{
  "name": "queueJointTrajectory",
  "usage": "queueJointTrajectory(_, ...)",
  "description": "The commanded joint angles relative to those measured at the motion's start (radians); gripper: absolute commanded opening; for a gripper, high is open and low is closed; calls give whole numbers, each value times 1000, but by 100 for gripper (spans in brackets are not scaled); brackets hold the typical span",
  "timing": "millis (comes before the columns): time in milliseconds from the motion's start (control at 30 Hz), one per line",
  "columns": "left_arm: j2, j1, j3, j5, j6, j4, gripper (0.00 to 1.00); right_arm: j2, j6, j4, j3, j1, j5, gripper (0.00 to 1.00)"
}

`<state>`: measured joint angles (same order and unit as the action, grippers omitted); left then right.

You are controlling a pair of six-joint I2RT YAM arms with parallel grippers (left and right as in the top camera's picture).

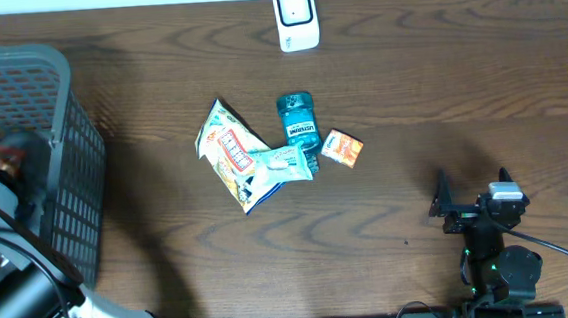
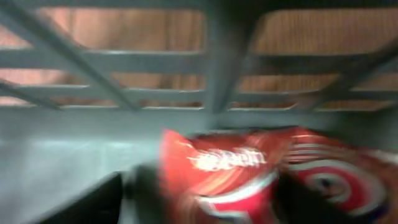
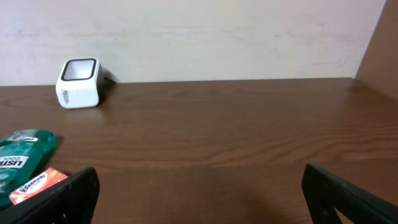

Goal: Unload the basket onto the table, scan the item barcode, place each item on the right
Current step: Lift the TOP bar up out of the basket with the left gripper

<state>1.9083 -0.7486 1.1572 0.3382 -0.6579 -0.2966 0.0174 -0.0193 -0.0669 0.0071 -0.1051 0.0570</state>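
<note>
From above, the left arm is reaching down into the grey basket at the left edge of the counter. The white scanner is standing at the far edge, well to the right of the basket. A snack bag, a green bottle and an orange box are lying bunched mid-counter. The right pincer is hanging near right, closer to that pile than the left arm is.

The left wrist view is coming through badly blurred. A red packet is lying on the basket floor just ahead of the left pincer, its long side seemingly running left to right across the approach. The jaws are closing but not yet gripping it.

The right wrist view is showing that pincer's jaws spread wide on nothing, pointing toward the far edge, with the scanner sitting far and left of them. Any lift out of the basket is probably turning on the packet's crosswise lie.
</note>
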Motion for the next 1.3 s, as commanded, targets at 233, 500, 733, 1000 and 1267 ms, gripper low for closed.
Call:
queueJointTrajectory(233,-15,-1,-13,-45,49,-29,7,-2,-14,-4,-2,8,5,99)
queueJointTrajectory(500,-281,-1,-12,-196,56,-69,7,-2,-14,-4,-2,8,5,99)
queueJointTrajectory(733,-668,-1,-12,-307,55,-112,7,-2,-13,-3,-2,8,5,99)
queueJointTrajectory(1000,-979,75,-3,-744,25,-121,7,-2,-13,-3,-2,8,5,99)
queueJointTrajectory(1267,-986,447,-4,-1049,195,-183,7,-2,-14,-4,-2,8,5,99)
